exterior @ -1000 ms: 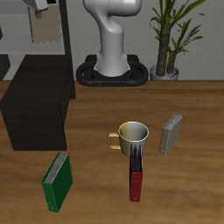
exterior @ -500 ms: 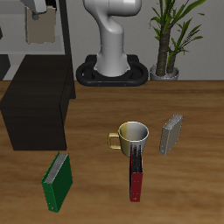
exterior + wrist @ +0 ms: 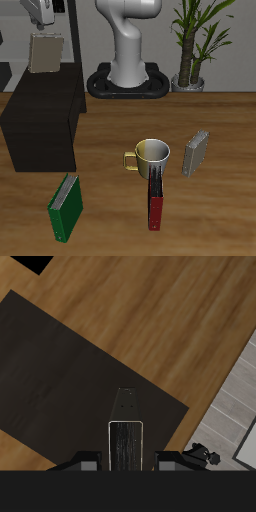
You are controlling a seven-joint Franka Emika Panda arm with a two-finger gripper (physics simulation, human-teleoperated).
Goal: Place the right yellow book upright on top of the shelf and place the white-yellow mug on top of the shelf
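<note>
Gripper [image 3: 44, 24], open, has released the book [image 3: 45, 52] onto the shelf [image 3: 45, 125]; mug [image 3: 151, 156] waits

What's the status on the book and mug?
Hand open, clear of right yellow book, now on shelf. White-yellow mug on table, untouched. Nothing in the way.
</note>
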